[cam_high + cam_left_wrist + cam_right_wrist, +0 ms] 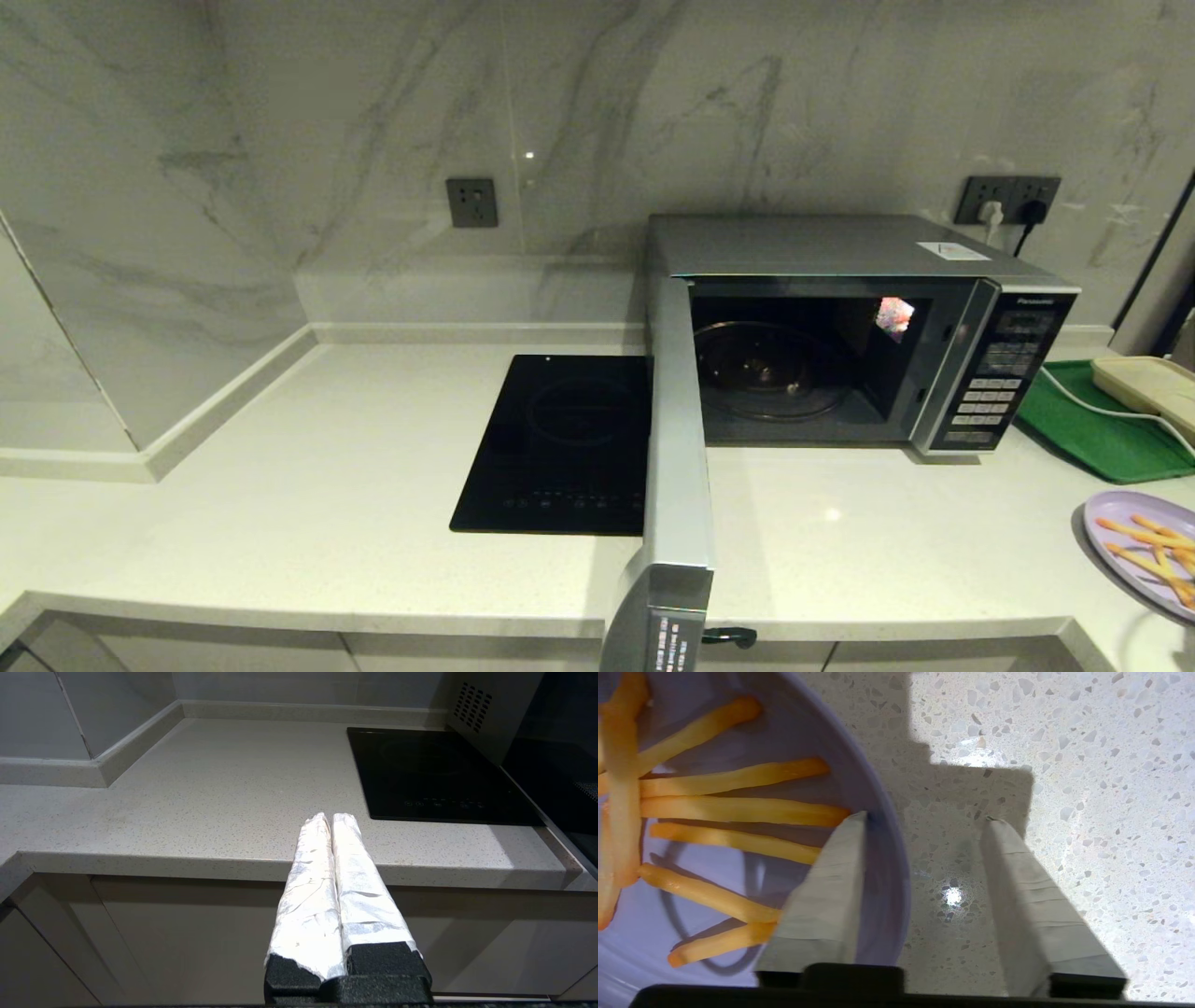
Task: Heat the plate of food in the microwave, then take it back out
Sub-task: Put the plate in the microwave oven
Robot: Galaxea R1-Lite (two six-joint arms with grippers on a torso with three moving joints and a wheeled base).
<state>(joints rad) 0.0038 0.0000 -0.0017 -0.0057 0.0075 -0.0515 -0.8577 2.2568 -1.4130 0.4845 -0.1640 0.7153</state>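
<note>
Lilac plate (714,812) rim sits between the spread fingers of the right claw (924,821), visible only at the wrist; left claw (332,817) closed, empty, at the surface (210,802) edge; microwave (840,327) door open.

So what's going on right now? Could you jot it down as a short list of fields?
microwave: door swung open, nothing on the glass turntable inside
plate of food: on the counter, right of the microwave
right pincer: open, straddling the plate's rim
left pincer: shut, empty, at the counter's front edge
induction hob: left of the microwave
</note>
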